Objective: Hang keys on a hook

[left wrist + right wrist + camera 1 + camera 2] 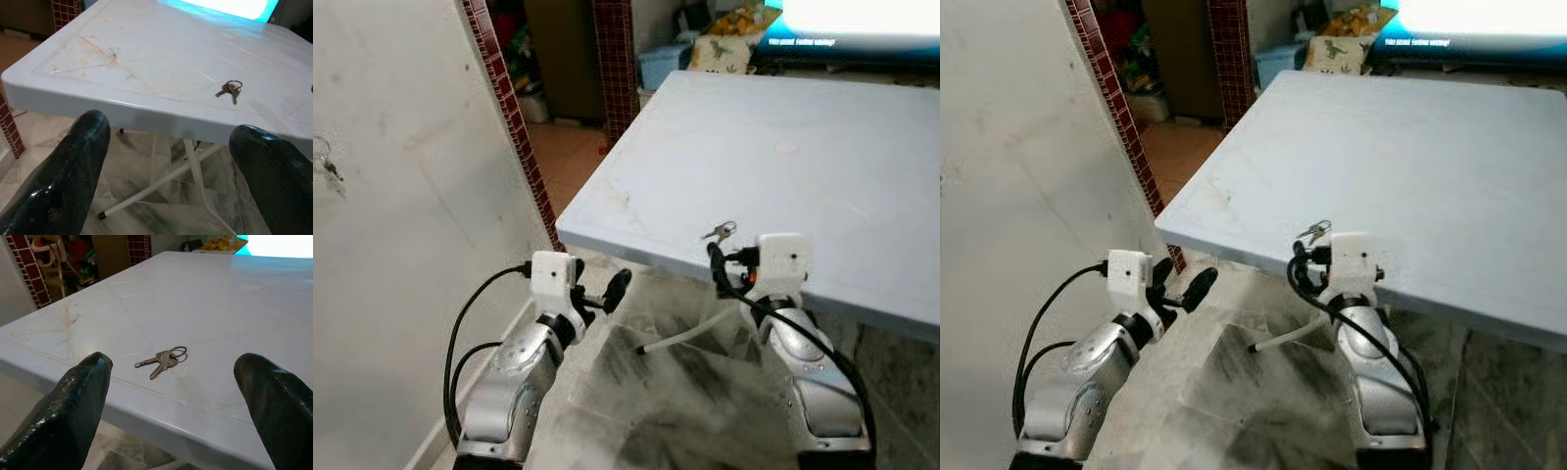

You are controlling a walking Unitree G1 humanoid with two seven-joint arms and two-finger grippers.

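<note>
Two small metal keys on a ring (162, 359) lie on the white plastic table (822, 166), close to its near edge. My right gripper (173, 360) is open just short of that edge, a little higher than the tabletop, with the keys straight ahead between its fingers and untouched. My left gripper (602, 287) is open and empty, lower and to the left, in front of the table's near corner; the keys (229, 89) lie beyond it to the right. A small dark hook-like fitting (327, 164) sits on the white wall at far left.
The white wall (411, 215) stands close on my left, edged by a red tiled pillar (514, 117). White table legs (690, 336) cross under the table over a marbled floor (666, 411). A bright screen (862, 20) and a blue bin (661, 64) are beyond.
</note>
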